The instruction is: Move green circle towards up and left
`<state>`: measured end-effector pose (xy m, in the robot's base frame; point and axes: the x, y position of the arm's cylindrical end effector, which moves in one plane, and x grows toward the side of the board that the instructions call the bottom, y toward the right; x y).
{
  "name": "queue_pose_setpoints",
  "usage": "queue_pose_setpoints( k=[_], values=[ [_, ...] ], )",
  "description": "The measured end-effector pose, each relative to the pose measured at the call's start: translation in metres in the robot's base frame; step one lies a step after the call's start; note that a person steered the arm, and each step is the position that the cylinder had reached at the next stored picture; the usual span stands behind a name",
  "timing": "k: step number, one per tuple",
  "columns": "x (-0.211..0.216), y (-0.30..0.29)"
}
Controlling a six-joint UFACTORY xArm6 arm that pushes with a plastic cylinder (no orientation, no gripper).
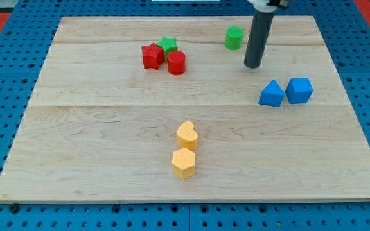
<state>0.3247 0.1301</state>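
The green circle [234, 37] is a small green cylinder standing near the view's top, right of centre, on the wooden board [108, 128]. My tip [253, 65] is the lower end of the dark rod, just to the right of and below the green circle, a short gap apart from it. No block touches the tip.
A green star [167, 44], a red star [151, 56] and a red cylinder [176, 62] cluster at the top left of centre. A blue triangle [272, 94] and a blue cube [299, 90] sit at the right. A yellow heart [187, 135] and a yellow hexagon [184, 162] sit low centre.
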Motion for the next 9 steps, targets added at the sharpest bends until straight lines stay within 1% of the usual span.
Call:
queue_pose_setpoints(
  k=[1, 3, 4, 5, 6, 7, 8, 9],
  values=[
    [-0.031, -0.005],
    [-0.046, -0.003],
    [-0.058, -0.020],
    [-0.068, -0.020],
    [-0.079, -0.045],
    [-0.110, -0.130],
    [-0.113, -0.104],
    [-0.132, -0.121]
  ],
)
